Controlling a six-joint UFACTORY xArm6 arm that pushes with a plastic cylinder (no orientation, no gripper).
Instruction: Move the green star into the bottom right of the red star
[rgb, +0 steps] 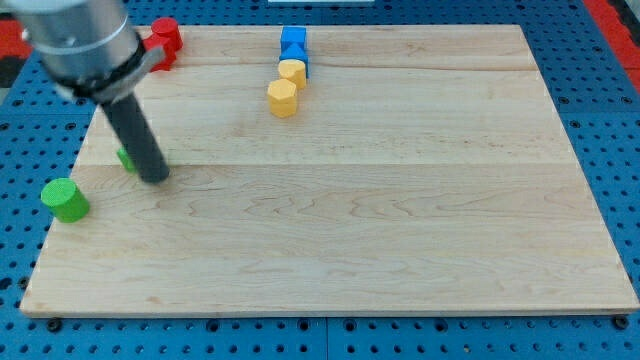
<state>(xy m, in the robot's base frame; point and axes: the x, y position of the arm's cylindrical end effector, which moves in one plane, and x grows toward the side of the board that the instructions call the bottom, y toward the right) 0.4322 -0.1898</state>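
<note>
My tip (155, 178) rests on the wooden board at the view's left. A green block, probably the green star (125, 158), is mostly hidden behind the rod, just left of the tip and touching or nearly touching it. A red block (165, 40), probably the red star, sits at the view's top left corner, partly covered by the arm's grey body. It lies well above the tip.
A green cylinder (64, 199) stands near the board's left edge, below and left of the tip. Two blue blocks (294, 47) and two yellow blocks (284, 90) form a short column at the top centre. The board (400, 220) lies on a blue pegboard.
</note>
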